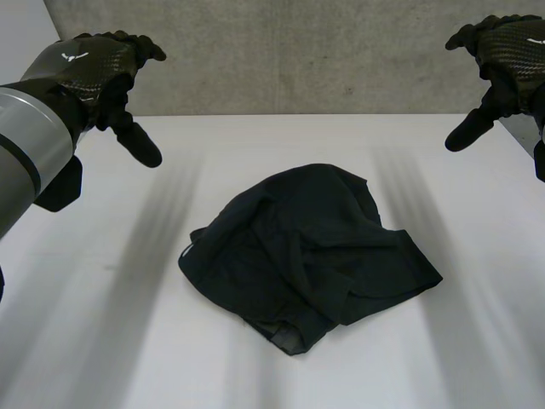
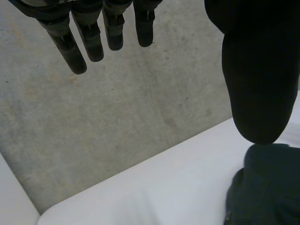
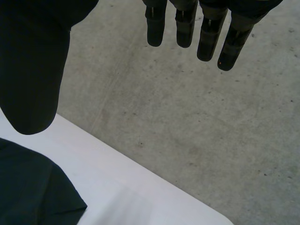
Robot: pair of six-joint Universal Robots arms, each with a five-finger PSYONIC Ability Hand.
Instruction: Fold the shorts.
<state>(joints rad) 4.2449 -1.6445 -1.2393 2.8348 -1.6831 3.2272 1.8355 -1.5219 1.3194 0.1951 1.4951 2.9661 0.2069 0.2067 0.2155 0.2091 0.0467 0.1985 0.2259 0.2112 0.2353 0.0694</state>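
Note:
Dark shorts (image 1: 311, 251) lie crumpled in a heap in the middle of the white table (image 1: 111, 341). My left hand (image 1: 106, 77) hovers high over the table's far left, well apart from the cloth, its fingers (image 2: 89, 40) straight and empty. My right hand (image 1: 502, 55) hangs high at the far right, also clear of the shorts, with straight fingers (image 3: 206, 35) and thumb holding nothing. A bit of the shorts (image 2: 267, 187) shows below the left thumb, and an edge of the shorts (image 3: 33, 187) lies below the right thumb.
A grey concrete wall (image 1: 298, 51) rises behind the table's far edge. Bare white table surrounds the shorts on every side, with wide room at the left and front.

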